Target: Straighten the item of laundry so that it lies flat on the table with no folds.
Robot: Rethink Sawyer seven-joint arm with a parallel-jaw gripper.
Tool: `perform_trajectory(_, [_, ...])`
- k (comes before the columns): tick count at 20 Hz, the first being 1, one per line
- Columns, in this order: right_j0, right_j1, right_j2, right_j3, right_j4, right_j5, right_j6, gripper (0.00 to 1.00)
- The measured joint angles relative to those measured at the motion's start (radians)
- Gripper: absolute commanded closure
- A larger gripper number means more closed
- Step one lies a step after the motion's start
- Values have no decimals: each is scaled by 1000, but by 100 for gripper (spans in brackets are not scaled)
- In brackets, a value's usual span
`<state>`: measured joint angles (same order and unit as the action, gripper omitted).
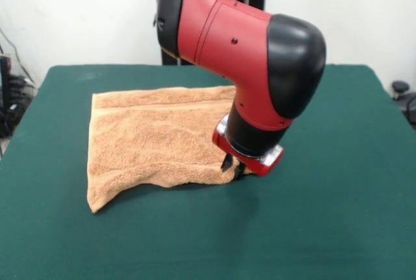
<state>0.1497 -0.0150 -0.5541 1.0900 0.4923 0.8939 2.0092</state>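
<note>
Towel (153, 140) is seen as looped terry cloth, matt and rough, with a flatter woven band near the table's far edge. Table (338, 228) is covered in smooth matt green cloth. Arm (240, 46) shell is finished in glossy red and black plastic.

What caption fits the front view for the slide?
Sawyer's hand down at the edge of an orange-tan towel, folded and not yet flat on the green table.
</note>
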Motion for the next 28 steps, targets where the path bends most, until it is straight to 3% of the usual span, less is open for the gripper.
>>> perform_trajectory(20, [29,-132,69,1,17,-12,0,100])
perform_trajectory(28, [10,-105,153,25,34,-200,0,100])
